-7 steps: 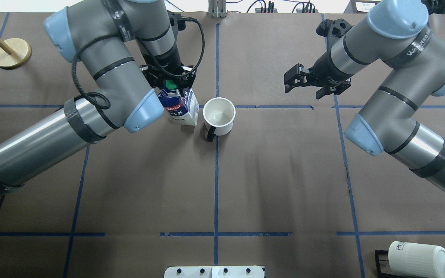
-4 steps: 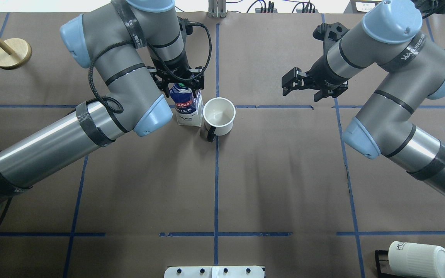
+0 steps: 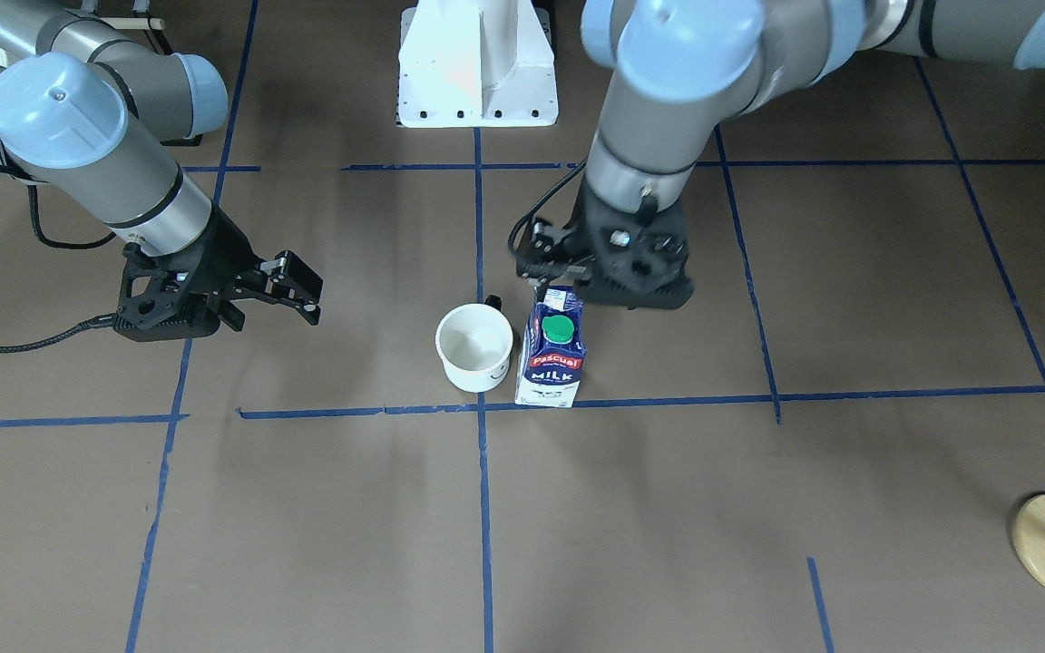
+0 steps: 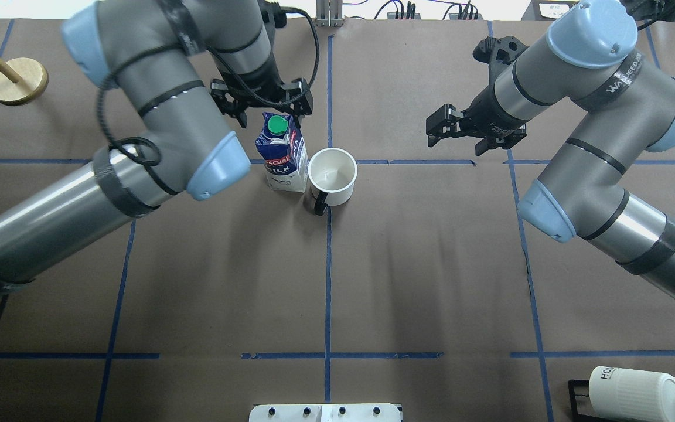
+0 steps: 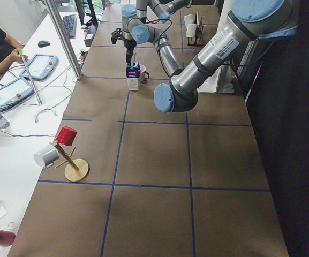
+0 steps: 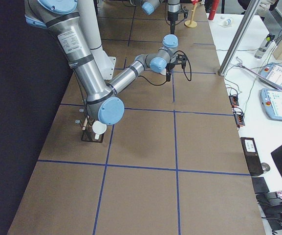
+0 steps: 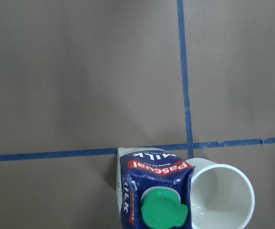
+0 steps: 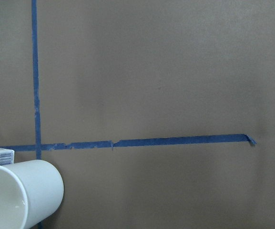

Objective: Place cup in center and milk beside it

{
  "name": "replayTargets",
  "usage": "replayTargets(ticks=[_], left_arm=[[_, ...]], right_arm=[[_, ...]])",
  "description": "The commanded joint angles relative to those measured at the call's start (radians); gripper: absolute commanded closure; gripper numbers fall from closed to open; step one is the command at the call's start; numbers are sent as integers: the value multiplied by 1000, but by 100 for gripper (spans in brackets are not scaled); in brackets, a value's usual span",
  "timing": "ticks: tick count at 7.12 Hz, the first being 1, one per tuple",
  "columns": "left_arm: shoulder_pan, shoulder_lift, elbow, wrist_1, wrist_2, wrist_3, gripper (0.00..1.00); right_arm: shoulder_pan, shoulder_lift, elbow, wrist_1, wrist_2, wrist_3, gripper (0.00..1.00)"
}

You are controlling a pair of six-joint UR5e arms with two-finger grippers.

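Observation:
The milk carton (image 4: 282, 157), blue and white with a green cap, stands upright, touching or almost touching the left side of the white cup (image 4: 332, 176). The cup sits upright on the center (image 4: 329, 162), where the blue tape lines cross, with its black handle toward the robot. My left gripper (image 4: 267, 114) is open and empty, just behind and above the carton's top. The left wrist view looks down on the carton (image 7: 156, 191) and cup (image 7: 220, 198). My right gripper (image 4: 453, 133) is open and empty, hovering well to the right of the cup. In the front view the carton (image 3: 551, 358) and cup (image 3: 474, 347) stand side by side.
A wooden mug stand (image 4: 18, 79) is at the far left. A ribbed white mug (image 4: 633, 392) lies on a black rack at the near right corner. The robot base (image 3: 477, 63) is at the table's near edge.
The left gripper carried the tilted carton right, set it upright beside the cup, let go and pulled back from it. The right arm barely moved.

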Motion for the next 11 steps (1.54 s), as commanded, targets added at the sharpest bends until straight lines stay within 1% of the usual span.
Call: replayTargets(ticks=[1, 2, 3, 4, 5, 6, 7, 8, 9, 11], left_arm=[[-70, 119, -154, 5, 2, 40, 0], [-104, 196, -209, 7, 0, 127, 0], [-160, 274, -247, 5, -24, 213, 0], [-240, 340, -248, 5, -111, 312, 0], [-320, 430, -243, 7, -151, 485, 0], [-395, 496, -223, 8, -176, 632, 0], [-450, 540, -194, 8, -176, 730, 0], [-492, 592, -177, 8, -176, 800, 0], [-538, 636, -166, 7, -176, 863, 0], [-605, 643, -72, 4, -167, 1004, 0]], right_arm=[[6, -4, -2, 0, -6, -3, 0], [32, -7, 0, 0, 1, -6, 0], [96, -33, 17, -11, 32, -17, 0], [203, -88, 23, -14, 129, -119, 0], [321, -145, 14, -21, 218, -281, 0], [403, -161, 14, -111, 245, -450, 0], [463, -177, 17, -226, 244, -633, 0], [495, -199, 12, -294, 230, -795, 0], [508, -211, 12, -325, 203, -860, 0], [529, -254, 6, -325, 189, -946, 0]])
